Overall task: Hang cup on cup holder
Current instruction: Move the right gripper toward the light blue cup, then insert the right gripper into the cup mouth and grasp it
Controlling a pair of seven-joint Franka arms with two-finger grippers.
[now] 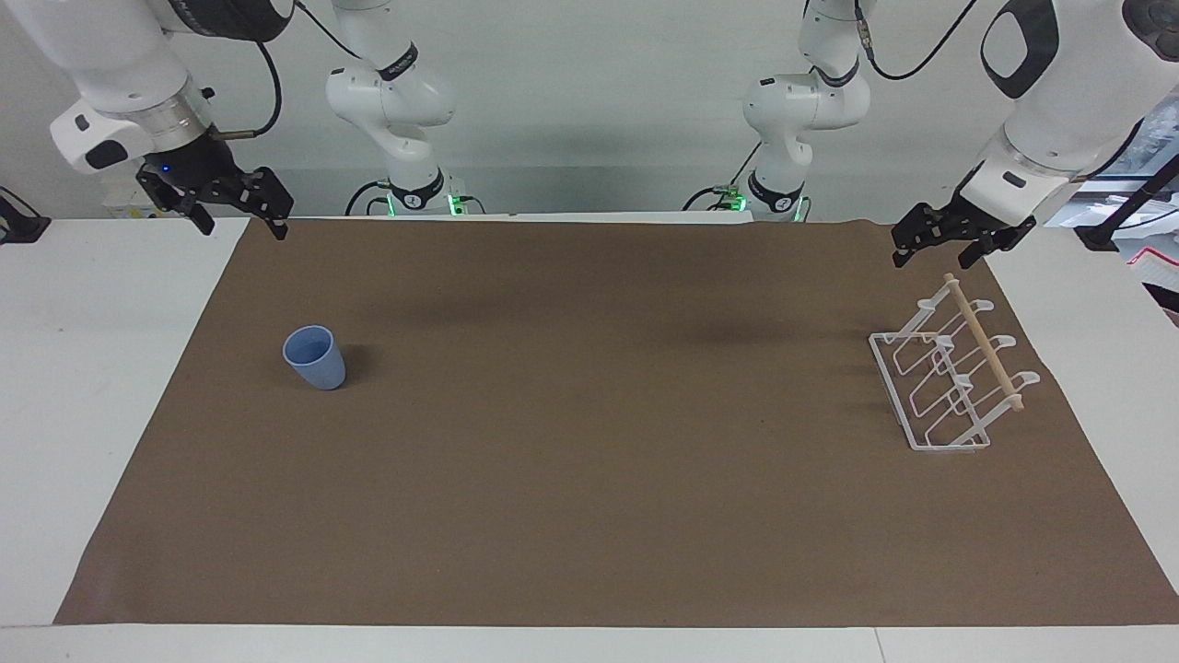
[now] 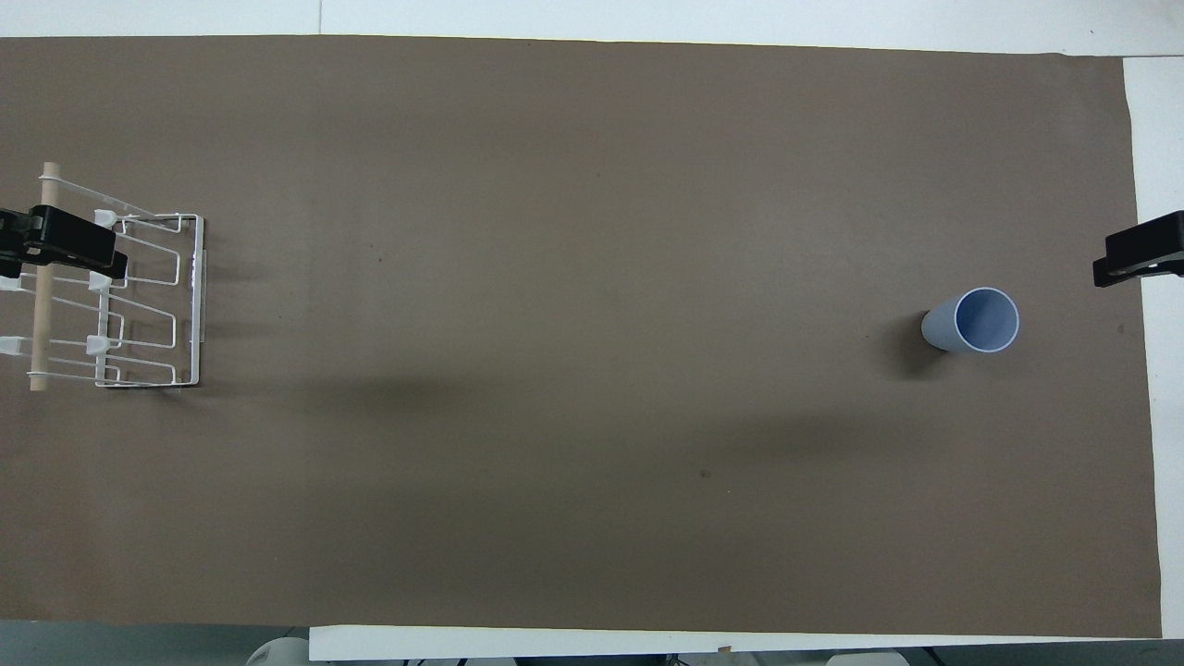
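Cup (image 1: 315, 357) upright, rim up, on the brown mat (image 1: 589, 516) toward the right arm's end of the table (image 1: 83, 387), nothing touching it. Cup holder (image 1: 953, 373) stands at the mat's edge toward the left arm's end, dowel on top, no cup on it. Right gripper (image 1: 238, 214) raised over the middle of the mat's right-arm end, jaws open, empty. Left gripper (image 1: 953, 241) raised over the holder, open, empty.
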